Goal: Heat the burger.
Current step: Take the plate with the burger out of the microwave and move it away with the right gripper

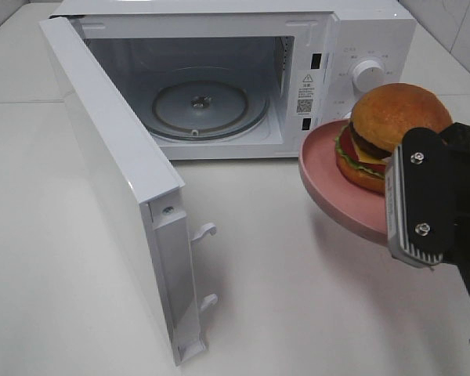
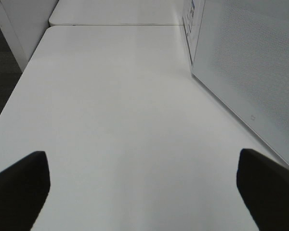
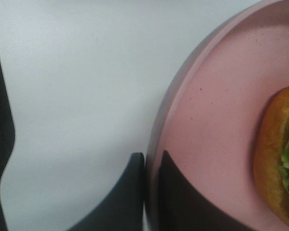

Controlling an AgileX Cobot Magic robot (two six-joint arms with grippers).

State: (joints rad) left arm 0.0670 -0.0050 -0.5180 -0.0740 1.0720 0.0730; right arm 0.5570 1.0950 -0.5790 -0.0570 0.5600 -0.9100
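A white table point(image 1: 298, 298) carries a white microwave point(image 1: 219, 70) with its door open.

Bright, even light from overhead; soft shadows lie on my table point(image 1: 78, 298). My right wrist view is blurred up close, my left one washed pale.

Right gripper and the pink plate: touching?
Touching. The right wrist view shows the right gripper with one finger on each side of the pink plate rim, pinching it.
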